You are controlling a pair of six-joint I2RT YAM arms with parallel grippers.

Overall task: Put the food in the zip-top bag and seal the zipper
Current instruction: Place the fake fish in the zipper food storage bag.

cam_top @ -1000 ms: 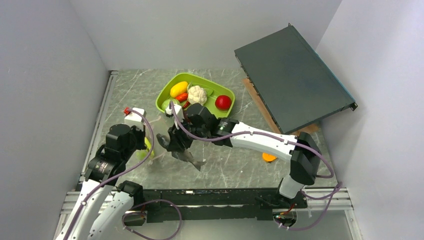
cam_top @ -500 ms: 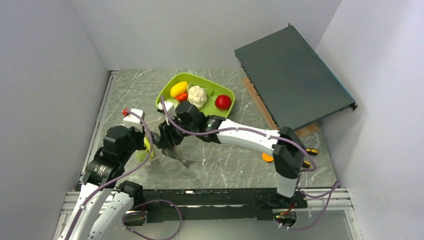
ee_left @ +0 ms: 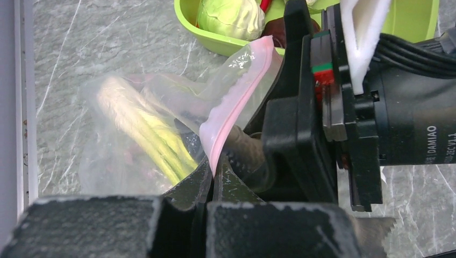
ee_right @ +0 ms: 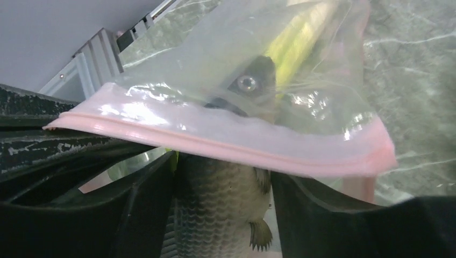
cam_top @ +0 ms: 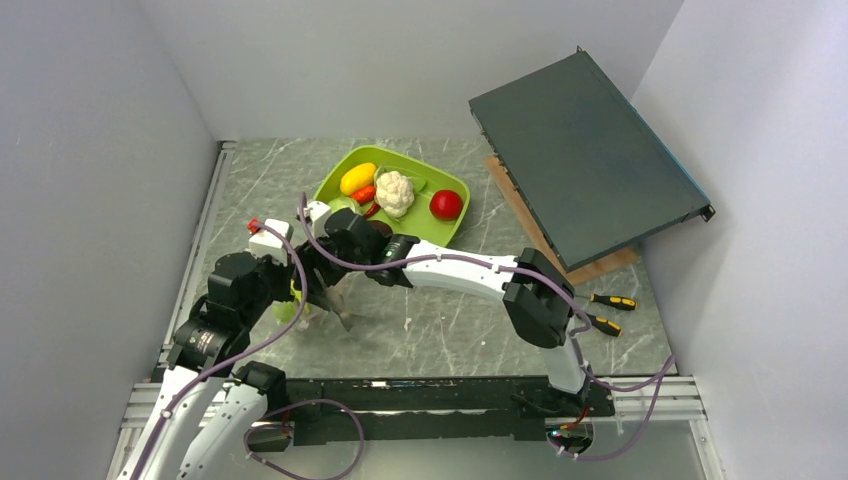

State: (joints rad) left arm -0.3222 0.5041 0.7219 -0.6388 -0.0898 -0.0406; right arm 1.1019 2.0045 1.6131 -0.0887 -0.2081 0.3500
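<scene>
The clear zip-top bag [ee_left: 123,97] lies at the table's left; its pink zipper strip [ee_left: 231,115] is lifted. My left gripper [ee_left: 215,174] is shut on that strip; in the top view it [cam_top: 298,298] sits by the bag [cam_top: 285,310]. A pale leafy stalk [ee_left: 145,129] lies inside. My right gripper [ee_right: 220,188] is opening around a grey toy fish [ee_right: 220,209], whose head is under the strip [ee_right: 215,142], inside the bag mouth. Its tail [cam_top: 340,318] trails behind. The yellow fruit [cam_top: 358,178], cauliflower [cam_top: 395,190], red fruit [cam_top: 446,204] and cabbage [ee_left: 228,16] are in the green tray [cam_top: 330,190].
A dark flat case [cam_top: 585,150] leans on a wooden board at the back right. Two screwdrivers [cam_top: 610,301] lie at the right, beside my right arm. Grey walls close in the left, back and right sides.
My right arm has swung left with the fish, from mid-table up to the bag mouth. My left gripper has kept its hold on the zipper strip.
</scene>
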